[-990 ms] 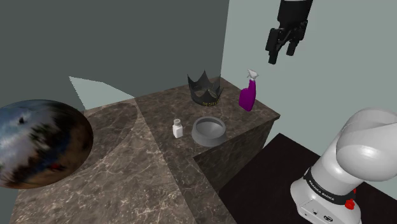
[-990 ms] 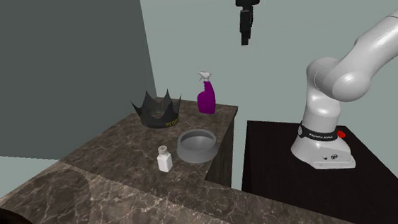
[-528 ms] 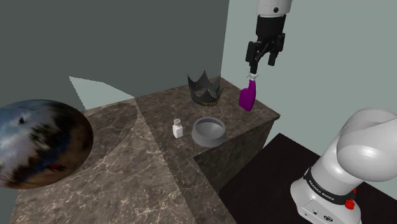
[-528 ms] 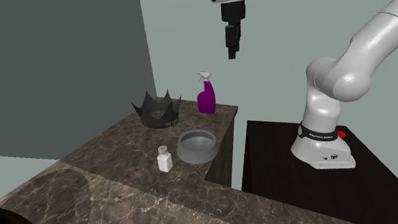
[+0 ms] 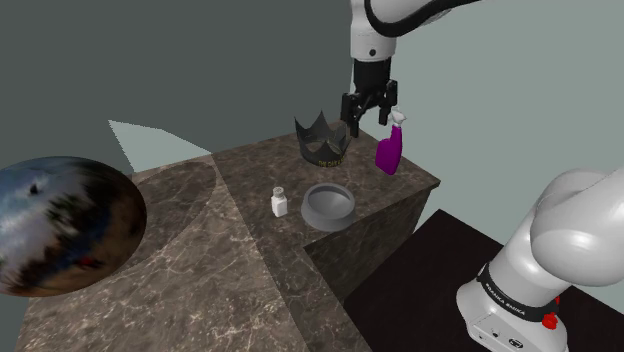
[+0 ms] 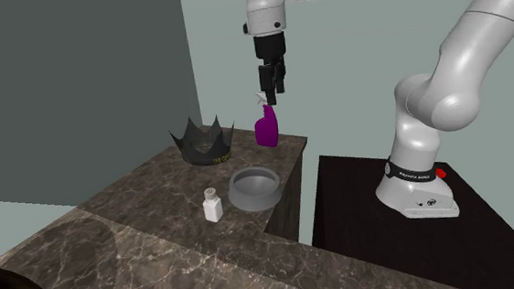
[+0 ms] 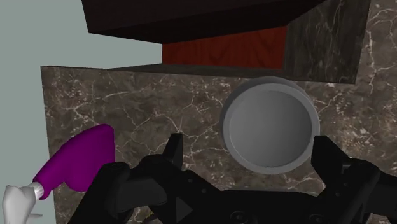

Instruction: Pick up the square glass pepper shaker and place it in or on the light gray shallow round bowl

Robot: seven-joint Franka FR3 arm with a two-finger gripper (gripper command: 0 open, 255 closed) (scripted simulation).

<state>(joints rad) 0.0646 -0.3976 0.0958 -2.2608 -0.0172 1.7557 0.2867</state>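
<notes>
A small white square pepper shaker (image 5: 280, 202) (image 6: 212, 205) stands upright on the dark marble counter (image 5: 240, 270). Just beside it, toward the counter's edge, sits the grey shallow round bowl (image 5: 329, 206) (image 6: 253, 189) (image 7: 270, 124), with nothing in it. My black gripper (image 5: 366, 122) (image 6: 269, 92) (image 7: 249, 158) hangs open in the air, pointing down, between the black crown (image 5: 322, 141) and the purple spray bottle (image 5: 390, 150). It is well above and beyond the shaker and holds nothing.
The black crown (image 6: 204, 143) and the purple spray bottle (image 6: 265, 127) (image 7: 79, 159) stand at the counter's far end, close under my hand. A large mottled sphere (image 5: 60, 225) lies at the shoulder view's left. The arm's base (image 5: 515, 300) stands on a dark box beside the counter.
My gripper has come down and swung toward the shoulder view's left, from high beside the wall to just above the crown and spray bottle. Nothing on the counter has moved.
</notes>
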